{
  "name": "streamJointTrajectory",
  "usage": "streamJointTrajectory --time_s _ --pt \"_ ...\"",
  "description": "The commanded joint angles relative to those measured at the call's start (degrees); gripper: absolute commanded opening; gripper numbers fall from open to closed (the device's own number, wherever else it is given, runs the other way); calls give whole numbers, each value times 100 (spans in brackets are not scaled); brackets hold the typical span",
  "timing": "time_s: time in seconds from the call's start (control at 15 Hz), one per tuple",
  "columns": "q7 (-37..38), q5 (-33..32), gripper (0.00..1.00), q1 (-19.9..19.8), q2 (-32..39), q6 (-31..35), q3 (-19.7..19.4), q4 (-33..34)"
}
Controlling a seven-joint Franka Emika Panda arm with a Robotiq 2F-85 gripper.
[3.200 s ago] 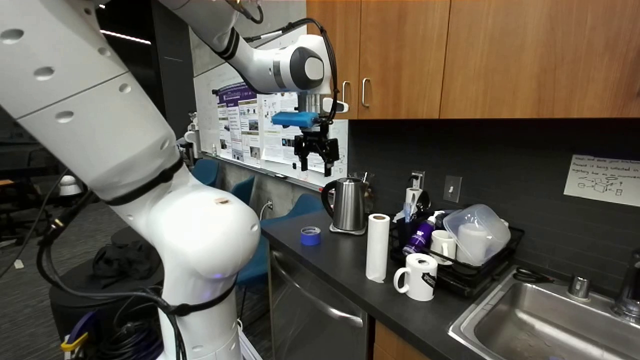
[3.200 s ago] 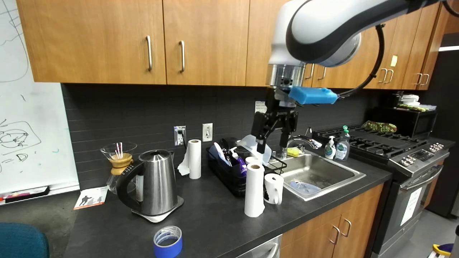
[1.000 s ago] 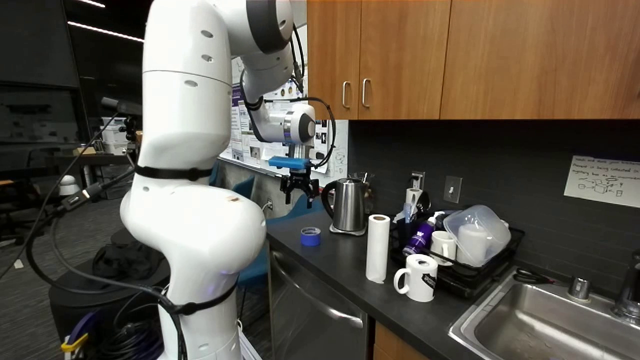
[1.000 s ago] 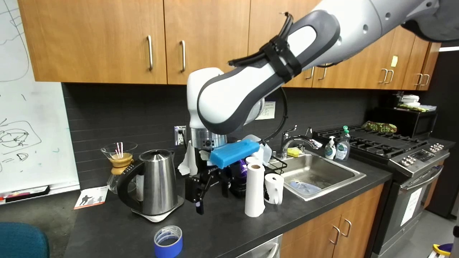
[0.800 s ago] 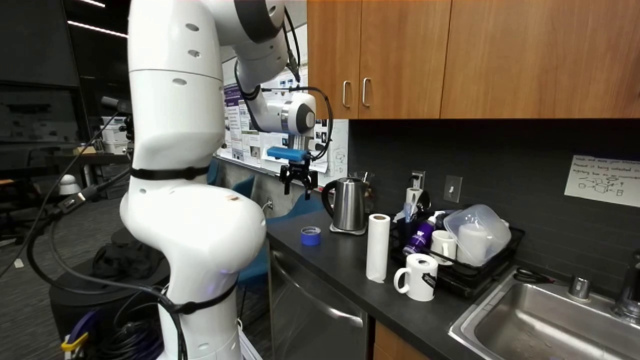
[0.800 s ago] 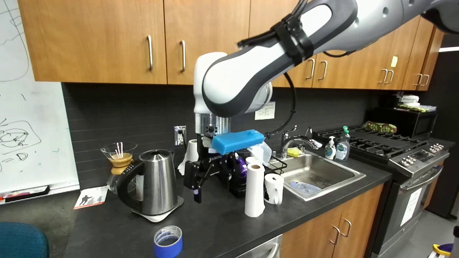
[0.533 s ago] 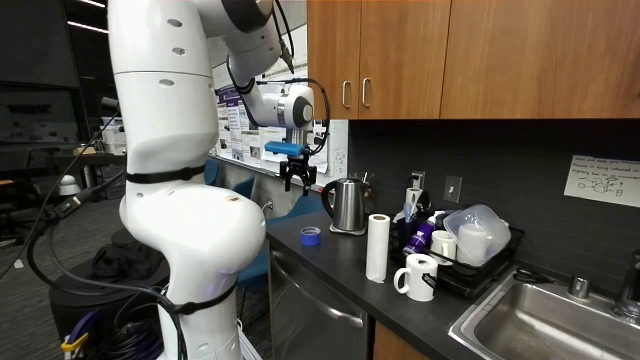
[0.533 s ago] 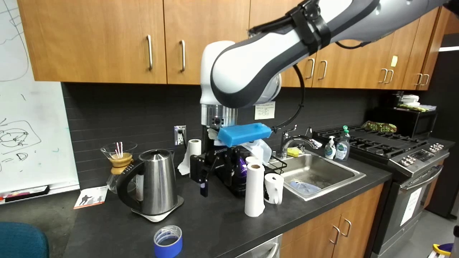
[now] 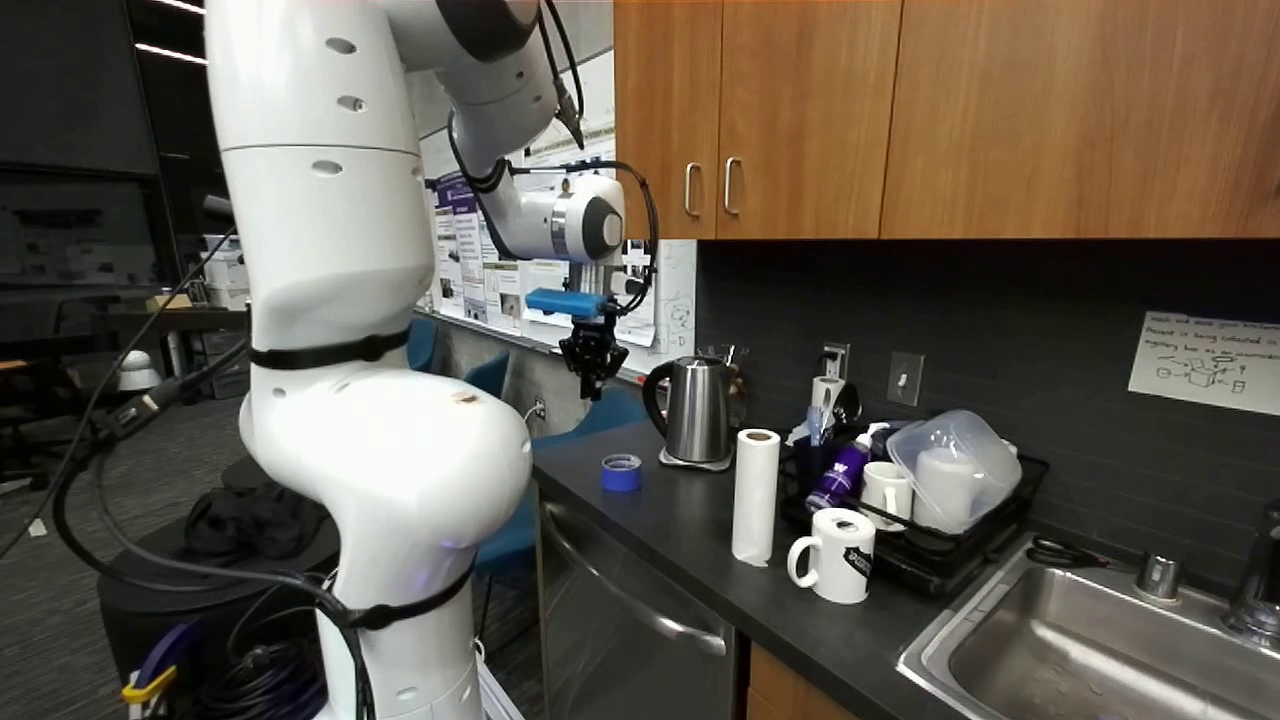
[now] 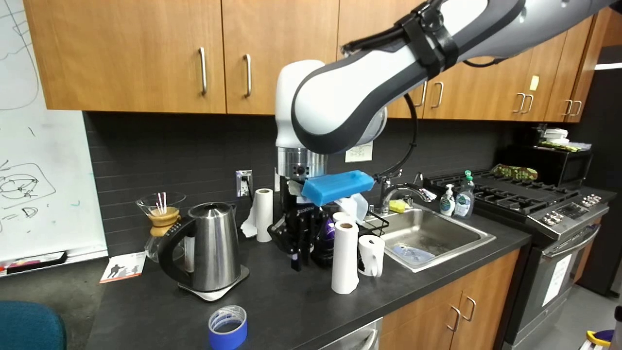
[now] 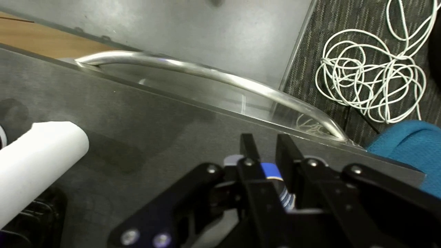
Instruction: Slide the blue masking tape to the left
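The blue masking tape [image 9: 621, 478] lies flat on the dark counter in both exterior views, near the front edge and in front of the steel jug [image 10: 216, 253]. Well above the counter, clear of the tape, hangs my gripper [image 9: 591, 390]. Its fingers point down, drawn close together. Through the narrow gap between the fingers in the wrist view [image 11: 265, 139], part of the blue masking tape [image 11: 270, 169] shows far below; the fingers hide the rest of it. Nothing is held, and a gap stays between the fingertips.
A white paper-towel roll [image 10: 345, 257] stands on the counter, beside a white mug [image 9: 832, 555]. Behind them is a black dish rack [image 9: 930, 560], then the sink [image 10: 432, 233]. The counter's front edge runs above a dishwasher handle [image 11: 206, 70].
My gripper came down and across from over by the rack, then rose a little and shifted back slightly. In the last half second its fingers drew together from wide apart. The tape stayed put.
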Motion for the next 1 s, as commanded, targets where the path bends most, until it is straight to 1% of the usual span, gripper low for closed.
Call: streamJointTrajectory --time_s 0.0,0.47,0.67,0.93 --pt "87 -209 0 21 156 58 1 -8" --pt "126 -834 0 96 1234 521 -82 543" --pt "163 -1143 0 193 1707 579 -157 916" --pt "151 -1299 0 361 2234 560 -290 1388"
